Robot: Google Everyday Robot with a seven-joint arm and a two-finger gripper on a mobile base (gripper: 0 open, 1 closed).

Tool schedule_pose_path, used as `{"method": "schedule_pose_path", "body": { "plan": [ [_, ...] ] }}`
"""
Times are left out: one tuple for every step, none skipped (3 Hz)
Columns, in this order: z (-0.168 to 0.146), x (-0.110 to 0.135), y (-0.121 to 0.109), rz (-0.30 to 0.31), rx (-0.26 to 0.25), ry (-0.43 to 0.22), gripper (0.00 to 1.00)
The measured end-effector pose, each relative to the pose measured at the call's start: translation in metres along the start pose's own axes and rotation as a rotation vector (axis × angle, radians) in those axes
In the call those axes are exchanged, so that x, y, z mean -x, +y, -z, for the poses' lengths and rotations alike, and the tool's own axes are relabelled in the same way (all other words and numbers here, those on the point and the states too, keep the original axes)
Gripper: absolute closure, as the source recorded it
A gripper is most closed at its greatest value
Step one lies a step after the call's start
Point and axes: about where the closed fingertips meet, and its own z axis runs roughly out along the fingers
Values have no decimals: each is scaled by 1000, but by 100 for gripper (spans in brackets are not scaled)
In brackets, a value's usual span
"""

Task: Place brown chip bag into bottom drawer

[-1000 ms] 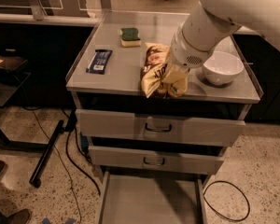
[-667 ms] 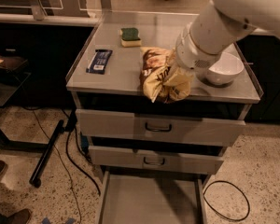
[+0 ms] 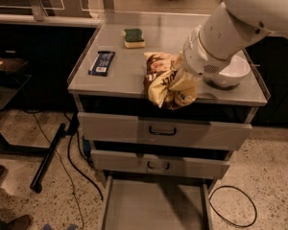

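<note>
The upper right of the frame is filled by the white robot arm (image 3: 230, 30), which is angled down toward the centre. The grey table (image 3: 120, 78) is seen from above in the middle of the frame, with three drawers stacked below it. The bottom drawer (image 3: 153, 207) is pulled out at floor level at the lower centre, and its shallow tray is bare. Above it, the middle drawer (image 3: 120, 161) is shut, and the top drawer (image 3: 115, 128) too.

The brown chip bag (image 3: 165, 80) is found at the front edge of the table, just right of centre. It is crumpled, and its cream-yellow lower part overhangs the edge above the top drawer. The tool (image 3: 185, 73) is placed at the bag's right side, and it is clenched on the bag.

A white bowl (image 3: 233, 71) is set just right of the bag, partly hidden by the arm. A dark blue wrapper bar (image 3: 102, 63) lies at the table's left, and a green-and-yellow sponge (image 3: 133, 37) is seen near the rear.
</note>
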Motion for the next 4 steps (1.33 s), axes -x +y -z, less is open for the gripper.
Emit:
{"method": "schedule_pose_path", "body": {
  "plan": [
    [12,10,33,-38,-2,-17,100],
    [12,27,108,-99,56,-45,100],
    [10,38,154,-143,105,-98,100],
    [8,37,156,-149,108,-101,100]
  ]
}}
